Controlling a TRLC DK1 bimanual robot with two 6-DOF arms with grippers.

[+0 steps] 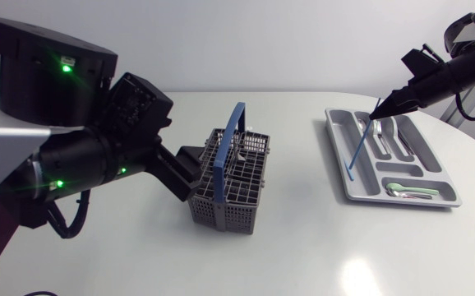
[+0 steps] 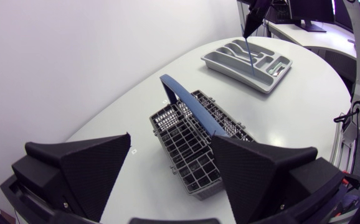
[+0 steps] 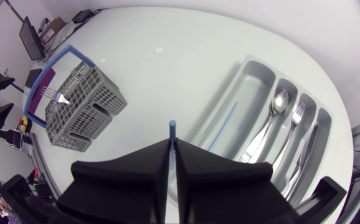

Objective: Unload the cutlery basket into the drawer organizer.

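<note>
Cutlery basket, grey mesh with a blue handle raised over it, stands about the middle of the tabletop with a fork resting in it. The left gripper sits just beside the basket's left wall, its fingers spread wide and grasping nothing. Near the tabletop's right edge lies the grey drawer organizer, well apart from the basket. The right gripper hangs above it, clenched on the upper end of a thin blue stick, which slants down into the long compartment on the basket's side; whether its tip touches the bottom I cannot tell. The neighbouring compartments hold a spoon, a fork and a knife, and green-handled cutlery lies in the short cross compartment.
</note>
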